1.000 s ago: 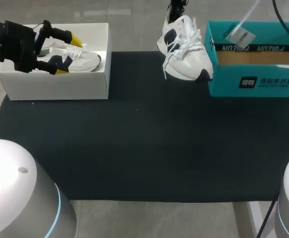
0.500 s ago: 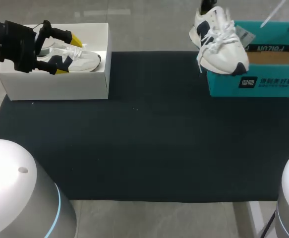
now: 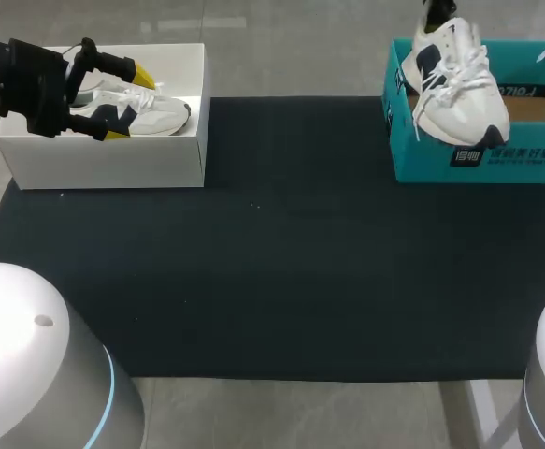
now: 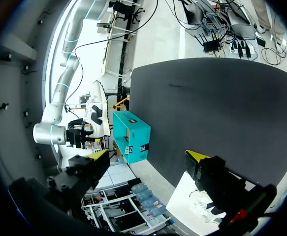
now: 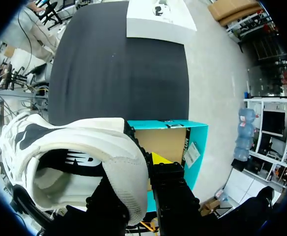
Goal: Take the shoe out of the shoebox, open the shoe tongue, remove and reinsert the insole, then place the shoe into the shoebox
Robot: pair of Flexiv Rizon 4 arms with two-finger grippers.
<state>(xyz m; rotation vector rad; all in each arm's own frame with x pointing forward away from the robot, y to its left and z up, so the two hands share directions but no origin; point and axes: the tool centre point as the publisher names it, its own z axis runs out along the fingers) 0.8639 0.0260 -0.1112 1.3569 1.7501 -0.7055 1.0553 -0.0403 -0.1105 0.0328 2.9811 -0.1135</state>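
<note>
One shoe (image 3: 459, 89) has swung from just beside the teal box (image 3: 487, 157) to hang over its near wall, toe lowest, its padded heel collar pinched between the right gripper's (image 5: 142, 169) fingers. White mesh, navy panels and loose white laces make up the upper. The box ahead of those fingers is teal card, brown inside. Unmoved, the left gripper (image 3: 127, 103) spreads its yellow tips wide, holding nothing, with a second shoe (image 3: 155, 112) below them in a smooth white box (image 3: 113, 161) on the black mat (image 3: 272, 262).
</note>
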